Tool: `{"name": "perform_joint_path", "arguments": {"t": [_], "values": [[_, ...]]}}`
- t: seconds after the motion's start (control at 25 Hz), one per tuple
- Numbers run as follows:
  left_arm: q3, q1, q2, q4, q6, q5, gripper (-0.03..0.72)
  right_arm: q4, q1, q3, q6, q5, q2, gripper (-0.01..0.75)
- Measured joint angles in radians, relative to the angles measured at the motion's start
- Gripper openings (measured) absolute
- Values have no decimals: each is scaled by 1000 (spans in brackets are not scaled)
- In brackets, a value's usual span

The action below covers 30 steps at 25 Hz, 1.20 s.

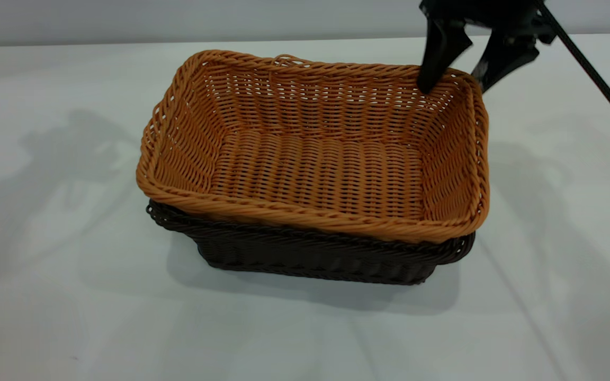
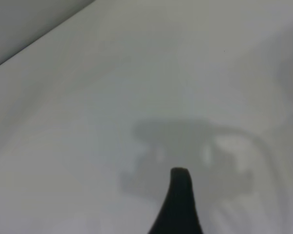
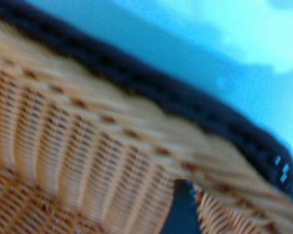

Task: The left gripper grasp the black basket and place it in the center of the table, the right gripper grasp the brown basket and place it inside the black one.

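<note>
No text, label, brand, number or sign can be read anywhere in these views.

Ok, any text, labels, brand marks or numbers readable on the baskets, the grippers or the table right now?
None: no view shows any readable text.
brown basket: plain weave, no tag or label.
black basket: plain weave, no label.
right gripper: plain black, no markings.
table: bare, only shadows.
left gripper: only a dark finger shows, unmarked.

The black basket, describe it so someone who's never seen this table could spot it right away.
On the pale table, two woven baskets sit stacked near the middle. The black basket is the lower one, showing only its dark rim and side beneath the brown basket nested inside it, whose far corner the right gripper straddles.
</note>
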Motion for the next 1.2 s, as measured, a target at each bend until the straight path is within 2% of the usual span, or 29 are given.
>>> {"name": "perform_joint_path", "arguments": {"t": [0.12,0.24,0.36,0.56,0.68,1.04,1.2], "values": [[0,0,0,0,2,-3,579,-40,0,-69,8,-1,0,577],[0,0,-2,3,4,-16,579,-106,0,-166,49,23,0,584],[1,0,-24,3,-5,-2,579,-176,0,-292,95,103,0,584],[1,0,-164,2,-124,86,579,-204,0,-497,152,293,-47,584],[1,0,-268,3,-178,140,579,-191,0,-566,181,319,-121,584],[1,0,-573,3,-310,307,579,-58,0,-566,201,344,-473,584],[1,0,-692,3,-324,426,579,-35,0,-430,194,345,-690,584]]}}
